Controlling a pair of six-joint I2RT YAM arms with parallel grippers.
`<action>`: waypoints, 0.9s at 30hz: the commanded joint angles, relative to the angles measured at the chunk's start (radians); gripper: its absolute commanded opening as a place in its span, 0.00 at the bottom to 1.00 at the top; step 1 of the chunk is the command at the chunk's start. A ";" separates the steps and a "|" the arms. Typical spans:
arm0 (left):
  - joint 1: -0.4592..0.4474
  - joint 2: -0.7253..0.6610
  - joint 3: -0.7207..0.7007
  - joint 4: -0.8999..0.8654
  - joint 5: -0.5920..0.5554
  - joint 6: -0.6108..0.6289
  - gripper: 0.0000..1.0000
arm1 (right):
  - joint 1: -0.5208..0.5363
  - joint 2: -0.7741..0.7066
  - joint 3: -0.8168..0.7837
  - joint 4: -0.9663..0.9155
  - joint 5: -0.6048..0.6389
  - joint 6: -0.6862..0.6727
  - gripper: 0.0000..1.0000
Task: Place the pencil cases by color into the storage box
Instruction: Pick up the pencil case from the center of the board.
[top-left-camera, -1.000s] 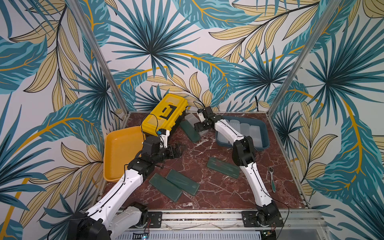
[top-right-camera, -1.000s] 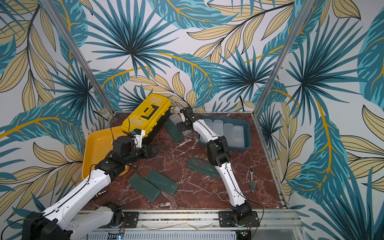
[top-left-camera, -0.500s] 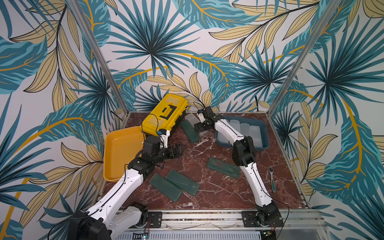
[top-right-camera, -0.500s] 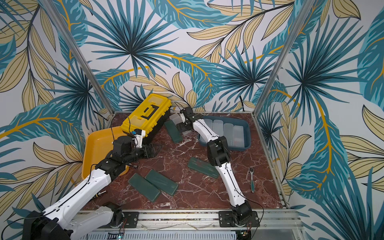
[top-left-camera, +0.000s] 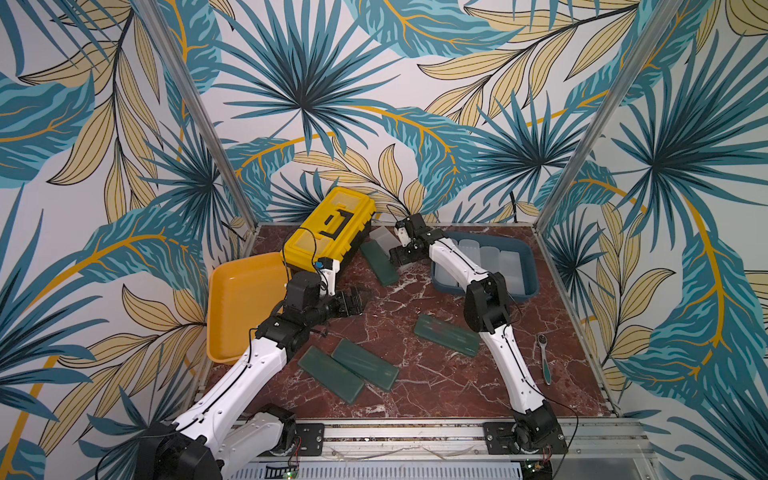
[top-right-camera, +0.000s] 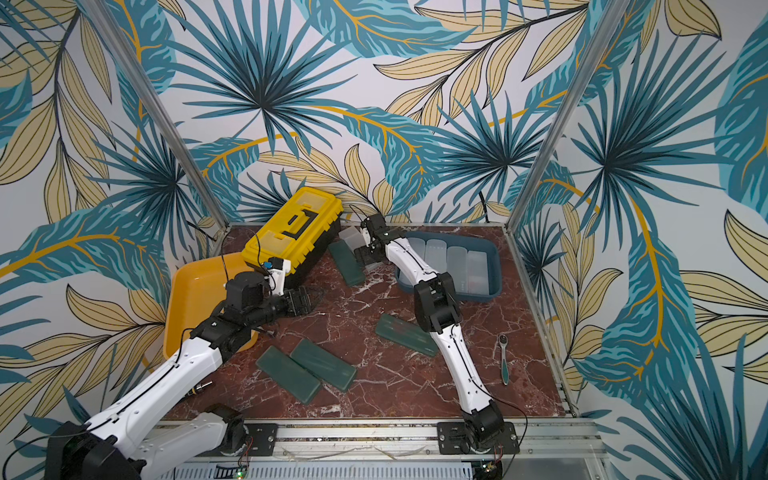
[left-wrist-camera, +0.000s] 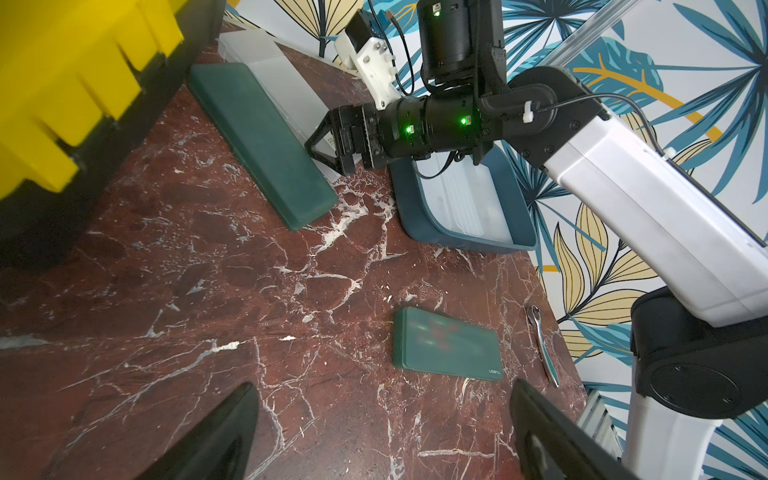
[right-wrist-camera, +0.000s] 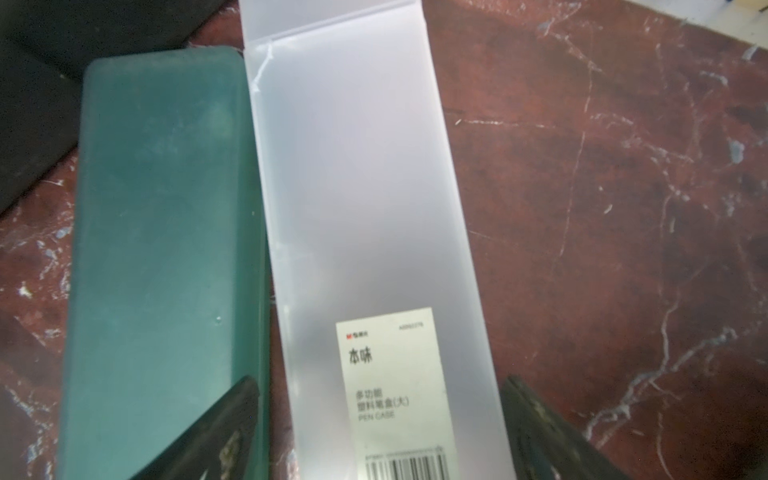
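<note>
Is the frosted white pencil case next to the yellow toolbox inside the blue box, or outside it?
Outside. The white case lies flat on the table beside a dark green case, apart from the blue box.

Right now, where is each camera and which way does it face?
Top views: high in front, looking down on the table; both arms show.
Left wrist: on the left arm, facing the right gripper; own fingertips show.
Right wrist: close above the white pencil case; own fingertips show.
Shared: both wrists see the green pencil case beside it.
</note>
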 joint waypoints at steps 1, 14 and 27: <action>0.006 -0.008 0.006 0.029 0.003 -0.001 0.95 | -0.003 0.033 0.009 -0.024 0.013 0.014 0.90; 0.007 -0.012 0.005 0.034 0.004 -0.003 0.95 | -0.002 0.026 -0.003 -0.016 0.005 0.010 0.79; 0.006 -0.042 -0.020 0.033 -0.006 -0.009 0.95 | -0.001 -0.214 -0.292 0.080 0.028 0.143 0.75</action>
